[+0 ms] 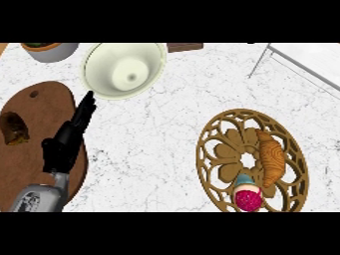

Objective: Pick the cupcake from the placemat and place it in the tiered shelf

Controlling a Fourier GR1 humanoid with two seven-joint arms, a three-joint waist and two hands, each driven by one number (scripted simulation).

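A cupcake with pink frosting and a teal wrapper sits at the near edge of the round, cut-out wooden placemat, low on the right. A croissant lies beside it on the same mat. The white tiered shelf stands at the far right corner; only its top board and thin legs show. My left hand hovers over the brown cutting board at the left, fingers straight and pointing toward a cream bowl, holding nothing. My right hand does not show.
A cream bowl stands at the back centre. A brown cutting board with a dark piece of food lies at the left. A grey pot with a plant is at the back left.
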